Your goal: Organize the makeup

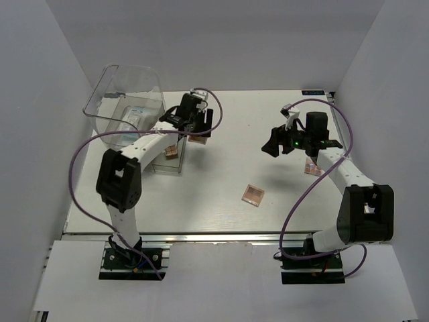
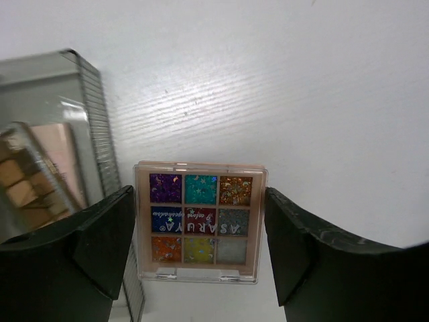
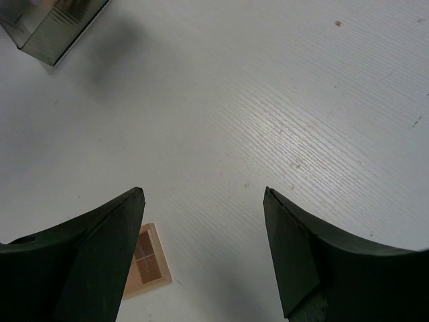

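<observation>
A square glitter eyeshadow palette (image 2: 200,221) is held above the white table, face up, between the fingers of my left gripper (image 2: 200,201). In the top view this gripper (image 1: 199,127) holds the palette (image 1: 197,139), just right of a small clear organizer (image 1: 167,161) holding a peach palette (image 1: 173,153). A brown-toned palette (image 1: 253,195) lies mid-table and shows partly behind my right gripper's left finger (image 3: 144,261). Another palette (image 1: 312,168) lies by the right arm. My right gripper (image 1: 275,144) is open and empty over bare table (image 3: 204,194). A white-blue packet (image 1: 137,114) lies in the bin. No bottles are in view.
A large clear plastic bin (image 1: 110,94) stands at the back left. The organizer's ribbed clear wall (image 2: 97,134) is close to my left finger. Its corner shows far off in the right wrist view (image 3: 53,27). White walls enclose the table.
</observation>
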